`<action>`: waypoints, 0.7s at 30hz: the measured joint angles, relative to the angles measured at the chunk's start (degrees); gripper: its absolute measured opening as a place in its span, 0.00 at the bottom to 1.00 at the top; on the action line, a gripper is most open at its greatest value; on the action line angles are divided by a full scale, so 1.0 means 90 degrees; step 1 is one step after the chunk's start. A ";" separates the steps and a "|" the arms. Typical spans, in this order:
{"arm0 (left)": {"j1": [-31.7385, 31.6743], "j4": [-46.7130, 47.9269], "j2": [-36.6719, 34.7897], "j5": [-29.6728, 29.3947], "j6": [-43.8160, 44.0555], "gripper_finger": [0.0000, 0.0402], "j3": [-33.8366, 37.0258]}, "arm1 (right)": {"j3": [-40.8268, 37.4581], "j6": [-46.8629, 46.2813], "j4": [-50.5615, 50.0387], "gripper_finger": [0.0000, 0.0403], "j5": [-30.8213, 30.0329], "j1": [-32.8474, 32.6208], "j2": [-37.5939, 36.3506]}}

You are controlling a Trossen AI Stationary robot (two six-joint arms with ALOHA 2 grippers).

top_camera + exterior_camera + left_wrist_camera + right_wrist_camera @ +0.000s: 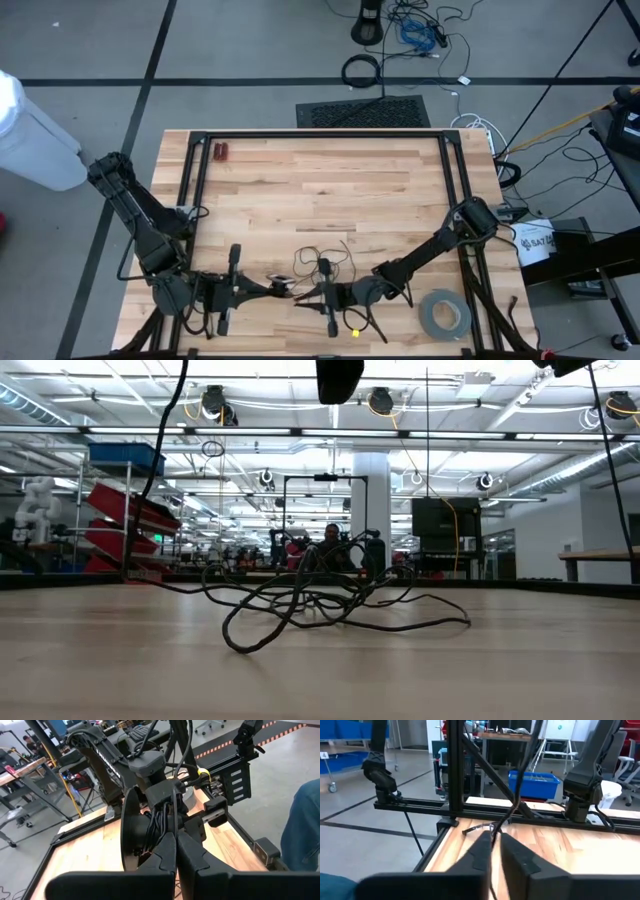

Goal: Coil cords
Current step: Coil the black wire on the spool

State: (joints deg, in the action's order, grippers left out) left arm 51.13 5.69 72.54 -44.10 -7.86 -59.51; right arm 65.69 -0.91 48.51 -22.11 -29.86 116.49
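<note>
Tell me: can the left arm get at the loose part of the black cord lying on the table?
Probably yes. The loose cord lies on open wood just beyond the left tool, with nothing between. But that tool looks already shut on a cord strand, so it would have to let go first.

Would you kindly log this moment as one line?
task: coil cords | cord: loose tangle on table | left gripper: shut on cord | right gripper: pinching cord strand | tape roll: untouched
</note>
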 joint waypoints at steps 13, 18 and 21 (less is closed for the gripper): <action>0.0000 0.0000 -0.0001 -0.0138 0.0005 0.00 0.0000 | 0.0000 -0.0241 -0.0434 0.00 -0.0054 0.0086 -0.0112; 0.0000 0.0048 -0.0001 -0.0453 0.0122 0.00 0.0000 | 0.0000 -0.0721 -0.0592 0.00 -0.0097 -0.0044 -0.0121; 0.0000 0.0119 -0.0001 -0.0459 0.0157 0.00 0.0000 | 0.0000 -0.0779 -0.0614 0.00 -0.0560 -0.0172 -0.0121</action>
State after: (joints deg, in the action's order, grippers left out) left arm 51.13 6.76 72.53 -48.23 -6.44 -59.51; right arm 65.69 -7.91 42.98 -27.15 -31.42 115.39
